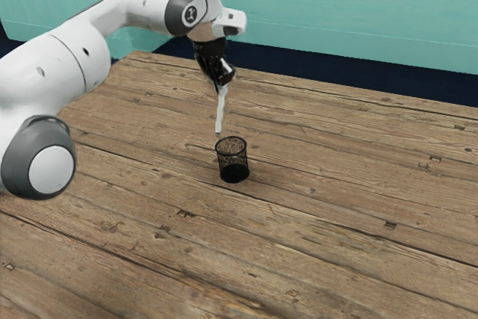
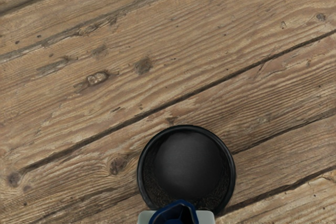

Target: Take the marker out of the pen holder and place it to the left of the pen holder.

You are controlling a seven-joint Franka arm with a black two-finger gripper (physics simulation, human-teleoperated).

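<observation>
High over the table, my gripper [image 1: 222, 86] is shut on the upper end of the white marker [image 1: 220, 113]. The marker hangs nearly upright, its dark-tipped lower end just above the rim of the black mesh pen holder [image 1: 233, 160]. That holder stands upright on the wood. From the wrist view, I look down into the round pen holder [image 2: 188, 166], with nothing seen inside it. The marker's near end [image 2: 177, 213], blue and white, overlaps the holder's rim at the lower edge.
The wooden table [image 1: 336, 222] has bare planks around the holder. Beyond its far edge is a dark strip of floor and a teal wall [image 1: 343, 13].
</observation>
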